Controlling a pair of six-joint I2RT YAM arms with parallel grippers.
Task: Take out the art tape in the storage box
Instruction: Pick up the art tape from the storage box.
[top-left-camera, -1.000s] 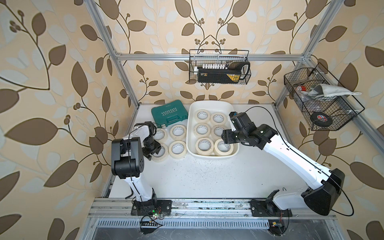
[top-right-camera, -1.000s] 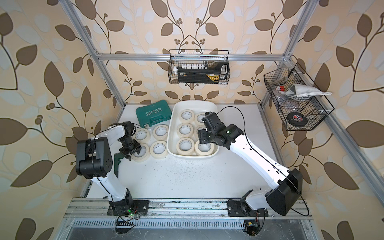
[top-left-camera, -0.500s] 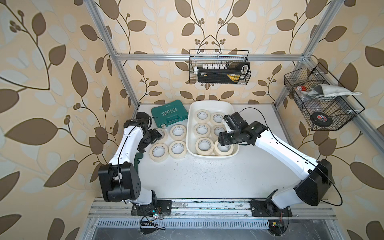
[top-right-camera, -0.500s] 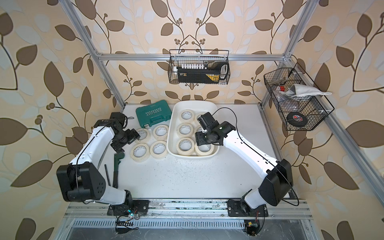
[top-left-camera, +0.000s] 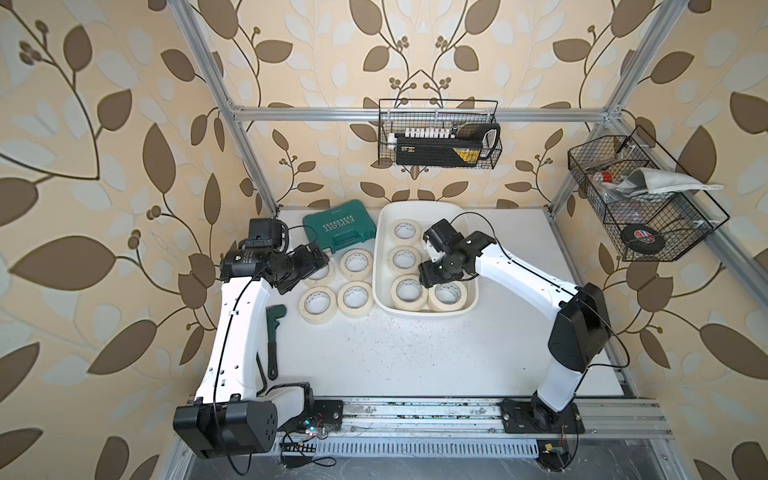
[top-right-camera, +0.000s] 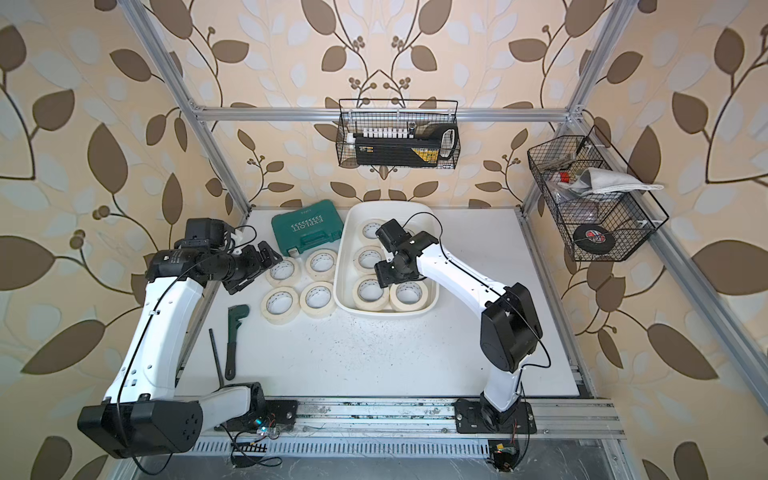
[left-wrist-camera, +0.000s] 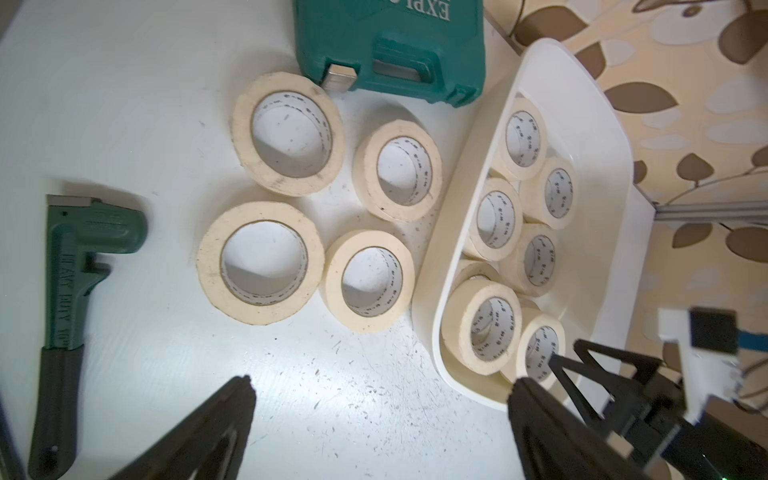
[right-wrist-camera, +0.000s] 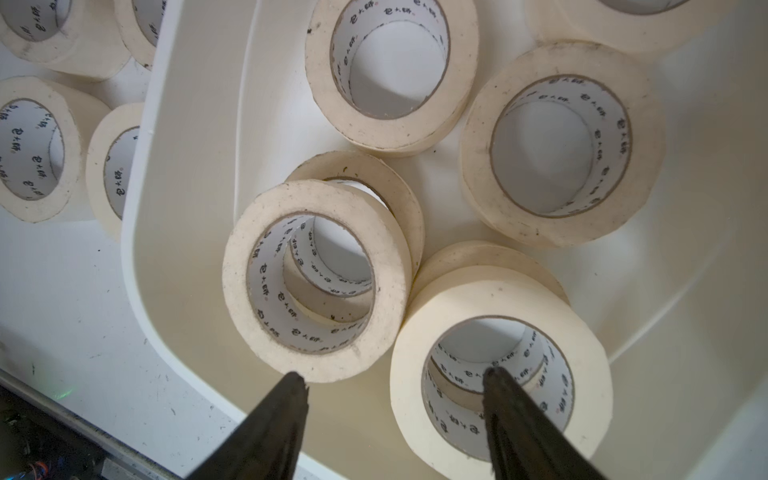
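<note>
Art tape (right-wrist-camera: 498, 295) is straddled by the parted right tool (right-wrist-camera: 395, 376); its wall should be pinched squarely. Left tool (left-wrist-camera: 382, 386) is held wide, empty.

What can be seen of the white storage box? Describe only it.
The storage box is a white, plastic-looking tub with rounded corners, sloping walls and a smooth rim, open on top. It stands flat on the table, beside the teal tool case. Cream tape rolls lie inside, some stacked. The right end effector hangs open over its near end.
</note>
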